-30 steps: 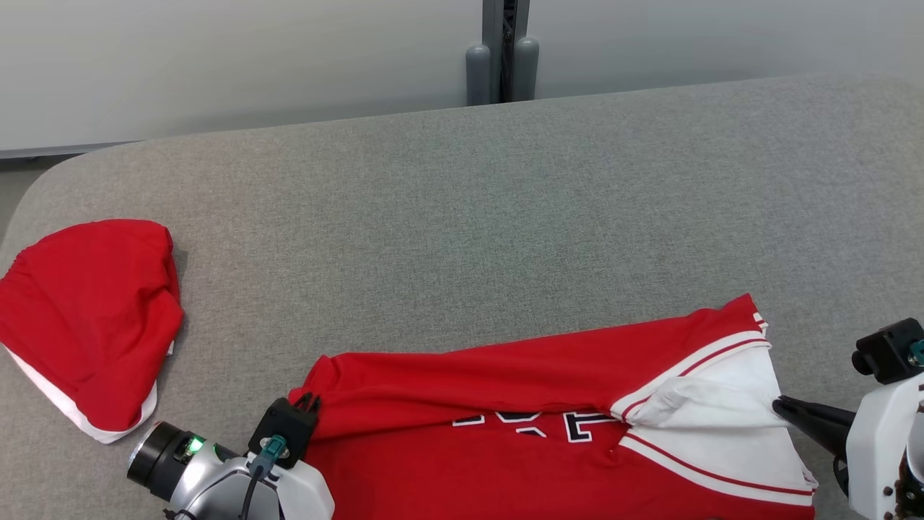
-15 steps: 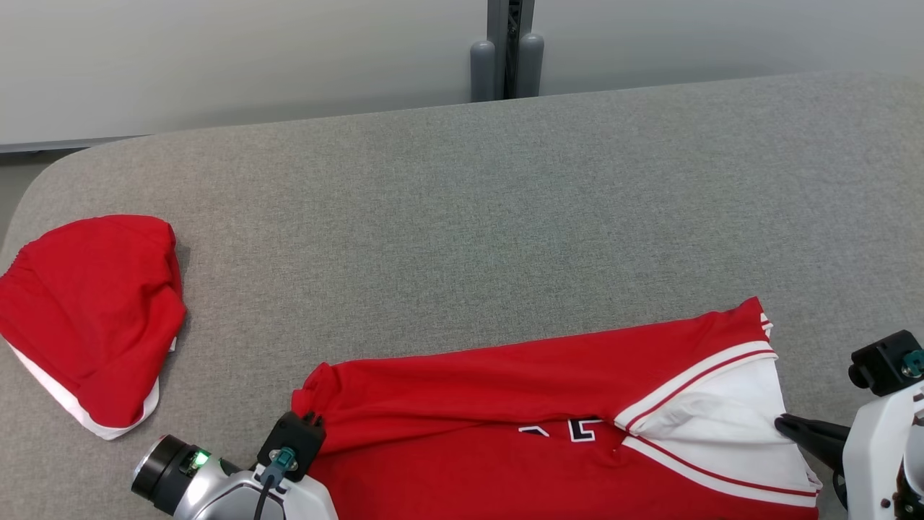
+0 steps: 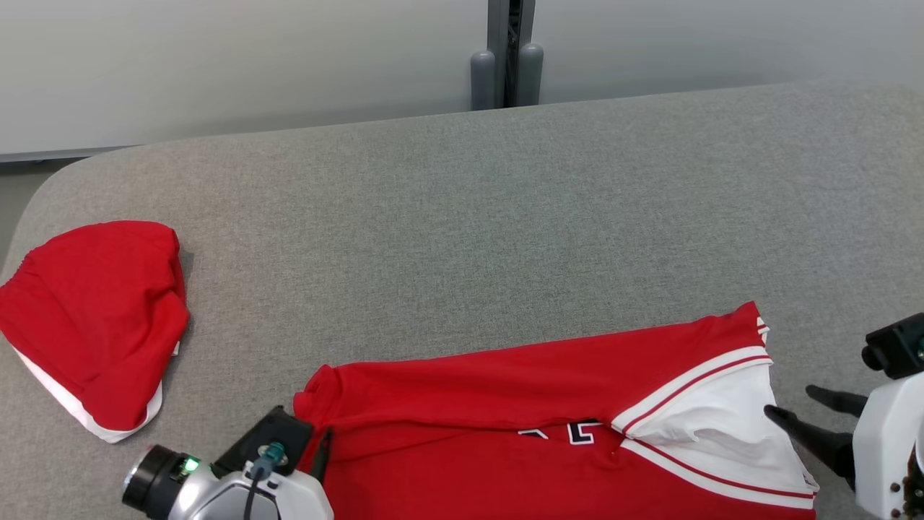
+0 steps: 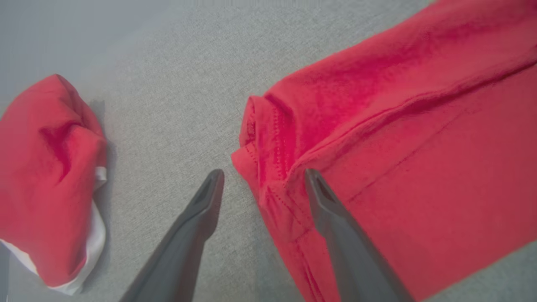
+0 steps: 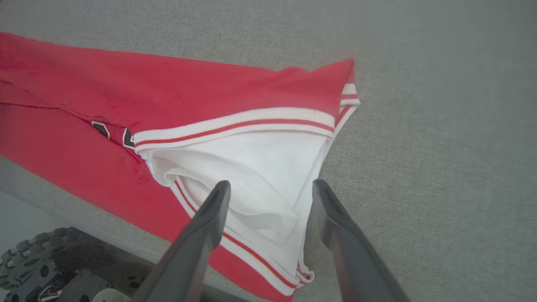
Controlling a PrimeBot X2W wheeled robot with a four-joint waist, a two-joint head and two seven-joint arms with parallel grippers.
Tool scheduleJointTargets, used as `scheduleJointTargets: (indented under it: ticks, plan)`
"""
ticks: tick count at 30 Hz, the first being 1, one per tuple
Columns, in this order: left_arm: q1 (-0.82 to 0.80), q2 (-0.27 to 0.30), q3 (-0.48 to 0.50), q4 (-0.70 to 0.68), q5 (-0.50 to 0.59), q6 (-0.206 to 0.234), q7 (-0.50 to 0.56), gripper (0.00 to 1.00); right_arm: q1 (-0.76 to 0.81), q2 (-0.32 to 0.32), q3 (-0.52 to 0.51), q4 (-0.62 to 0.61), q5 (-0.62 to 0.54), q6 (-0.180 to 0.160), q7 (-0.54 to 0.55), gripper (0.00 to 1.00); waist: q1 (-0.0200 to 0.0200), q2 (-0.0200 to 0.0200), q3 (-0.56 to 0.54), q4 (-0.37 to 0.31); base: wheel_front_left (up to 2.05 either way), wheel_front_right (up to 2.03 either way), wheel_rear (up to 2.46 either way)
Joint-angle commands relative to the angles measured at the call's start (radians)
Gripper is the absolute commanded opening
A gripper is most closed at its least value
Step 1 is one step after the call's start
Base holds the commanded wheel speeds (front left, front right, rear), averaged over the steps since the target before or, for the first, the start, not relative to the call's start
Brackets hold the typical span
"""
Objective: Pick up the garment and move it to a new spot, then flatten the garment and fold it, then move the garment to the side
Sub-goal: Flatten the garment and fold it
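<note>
The garment [image 3: 505, 375] is a red jersey with a white panel and red-and-white trim. It lies folded lengthwise on the grey table [image 3: 469, 217], near the front edge. My left gripper [image 3: 312, 442] is open at its left end. In the left wrist view the left gripper [image 4: 264, 176] straddles the garment's hemmed red corner [image 4: 268, 138]. My right gripper [image 3: 790, 401] is open at the right end. In the right wrist view the right gripper [image 5: 272, 185] spans the white panel [image 5: 260, 163], with one finger over cloth and one over the table.
A second red piece with a white edge [image 3: 94, 318] lies bunched at the table's left side, also seen as a red bundle [image 4: 42, 167] in the left wrist view. A grey post [image 3: 505, 50] stands behind the table. The robot's base [image 5: 42, 277] shows below the front edge.
Both grippers were shut on the garment's ends and now stand open, having let go. The garment lies where it was set; the head view shifted slightly.
</note>
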Motion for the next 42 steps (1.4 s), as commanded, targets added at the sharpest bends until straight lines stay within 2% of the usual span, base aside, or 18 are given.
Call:
scheduleJointTargets:
  ticks: [1,6,11,14,17,20,22,26,30,33,38,42]
  plan:
    - [-0.004,0.009,0.021,-0.014,-0.01,0.02,-0.001,1.0,0.011,0.006,-0.033,-0.009,-0.02,0.0,0.004,1.0,0.0,-0.0001,-0.005,-0.001,0.0,0.0,0.0]
    - [-0.015,0.006,0.062,-0.036,-0.026,0.053,-0.029,1.0,0.006,0.028,-0.094,-0.037,-0.062,0.0,-0.02,1.0,0.0,-0.0001,-0.011,-0.003,0.0,0.0,0.0]
    - [-0.031,-0.023,0.125,-0.047,-0.043,0.105,-0.137,1.0,-0.001,0.07,-0.162,-0.056,-0.133,0.0,-0.112,1.0,0.0,-0.0001,-0.016,-0.006,0.0,0.0,0.0]
    - [-0.041,-0.068,0.169,-0.035,-0.06,0.141,-0.268,1.0,-0.014,0.131,-0.213,-0.055,-0.2,0.0,-0.265,1.0,0.0,-0.0001,-0.018,-0.011,0.0,0.0,0.0]
    - [-0.041,-0.113,0.207,-0.021,-0.089,0.151,-0.406,1.0,-0.016,0.192,-0.259,-0.036,-0.252,0.0,-0.417,1.0,0.0,-0.0001,-0.018,-0.015,0.0,0.0,0.0]
    - [-0.028,-0.155,0.247,0.002,-0.12,0.132,-0.53,1.0,0.004,0.271,-0.299,-0.007,-0.261,0.0,-0.552,1.0,0.0,-0.0001,-0.017,-0.02,0.0,0.0,0.0]
    - [-0.006,-0.185,0.297,0.022,-0.133,0.138,-0.553,1.0,0.013,0.323,-0.321,0.009,-0.24,0.0,-0.63,1.0,0.0,-0.0001,-0.013,-0.027,0.0,0.0,0.0]
    - [0.023,-0.266,0.408,-0.075,-0.055,0.108,-0.555,1.0,0.034,0.363,-0.311,0.041,-0.266,0.0,-0.736,1.0,0.0,-0.0001,0.0,-0.035,0.0,0.0,0.0]
    - [0.076,-0.332,0.475,-0.103,0.01,0.057,-0.555,1.0,0.046,0.392,-0.306,0.078,-0.294,0.0,-0.769,1.0,0.0,-0.0001,0.009,-0.04,0.0,0.0,0.0]
    - [0.094,-0.361,0.501,-0.091,0.037,0.018,-0.556,1.0,0.05,0.403,-0.294,0.106,-0.305,0.0,-0.774,1.0,0.0,-0.0001,0.011,-0.042,0.0,0.0,0.0]
    - [0.09,-0.379,0.531,-0.075,0.06,-0.029,-0.556,1.0,0.04,0.401,-0.286,0.134,-0.297,0.0,-0.779,1.0,0.0,-0.0001,0.011,-0.039,0.0,0.0,0.0]
    - [0.08,-0.382,0.539,-0.069,0.071,-0.047,-0.556,1.0,0.036,0.39,-0.267,0.15,-0.287,0.0,-0.778,1.0,0.0,-0.0001,0.01,-0.037,0.0,0.0,0.0]
